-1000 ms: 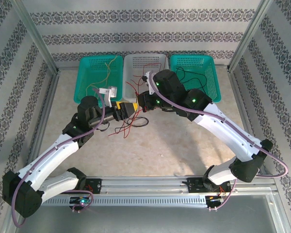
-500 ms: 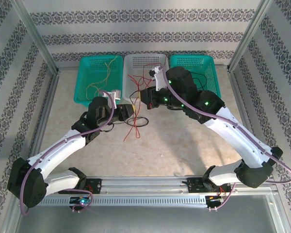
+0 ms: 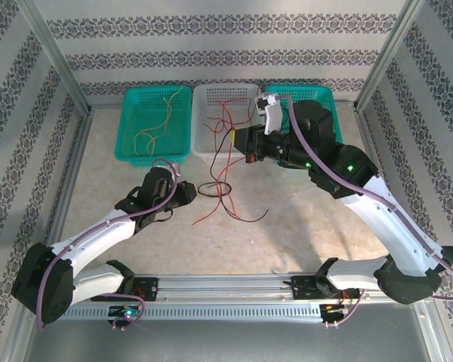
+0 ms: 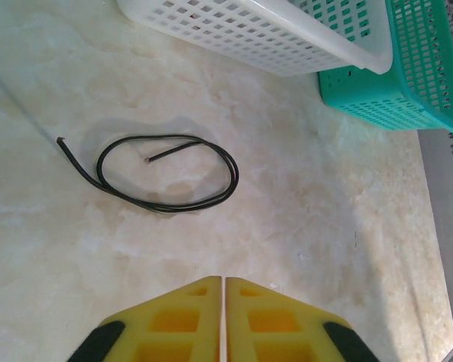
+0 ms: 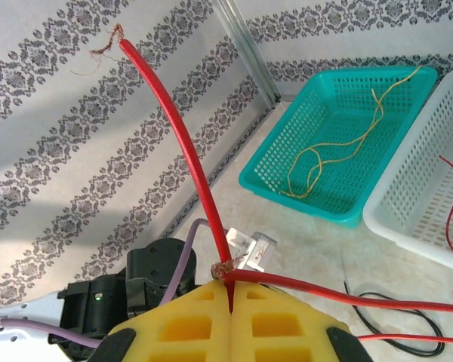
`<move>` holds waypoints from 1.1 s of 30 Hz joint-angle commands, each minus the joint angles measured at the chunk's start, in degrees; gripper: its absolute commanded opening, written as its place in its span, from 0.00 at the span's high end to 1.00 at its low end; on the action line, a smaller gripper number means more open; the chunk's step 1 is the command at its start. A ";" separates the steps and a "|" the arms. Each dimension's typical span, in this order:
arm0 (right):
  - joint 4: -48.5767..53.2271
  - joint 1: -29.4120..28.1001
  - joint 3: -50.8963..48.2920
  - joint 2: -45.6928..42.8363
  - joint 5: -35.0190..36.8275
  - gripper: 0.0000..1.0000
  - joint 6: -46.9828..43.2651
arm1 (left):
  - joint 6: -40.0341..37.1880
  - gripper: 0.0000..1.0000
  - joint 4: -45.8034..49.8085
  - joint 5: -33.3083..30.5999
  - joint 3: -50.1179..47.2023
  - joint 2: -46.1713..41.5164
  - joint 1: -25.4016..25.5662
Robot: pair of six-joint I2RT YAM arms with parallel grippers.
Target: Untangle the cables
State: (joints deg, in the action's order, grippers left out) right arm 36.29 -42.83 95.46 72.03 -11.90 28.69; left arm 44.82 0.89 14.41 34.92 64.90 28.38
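The right fingers (image 5: 166,303) pinch a red cable (image 5: 194,167).

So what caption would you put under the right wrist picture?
Right gripper pinches a red cable, with a yellow cable lying in the green basket beyond.

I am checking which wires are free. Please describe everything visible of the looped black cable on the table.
The black cable is thin with a smooth, rubbery-looking sheath, curled flat into one loose loop. Both cut ends show: one inside the loop, one trailing outside. It rests on the pale table, apart from the white basket, and nothing grips it.
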 commanded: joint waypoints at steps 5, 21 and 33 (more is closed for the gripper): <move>-1.81 1.53 -3.06 -0.71 -0.01 1.00 3.00 | -2.39 0.55 -4.31 6.40 1.31 -16.06 -0.24; -4.03 1.80 -5.75 0.58 -1.13 1.00 8.21 | -13.20 0.40 -5.48 12.17 11.16 -8.36 11.20; -6.87 2.03 -10.16 -0.22 -1.62 1.00 11.19 | -12.48 0.94 -6.75 13.76 12.74 -4.86 12.58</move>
State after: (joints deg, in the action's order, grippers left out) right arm 32.27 -41.34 86.50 73.10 -12.80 38.24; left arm 32.56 -3.92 26.57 45.52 60.31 40.16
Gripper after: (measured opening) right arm 0.057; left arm 0.092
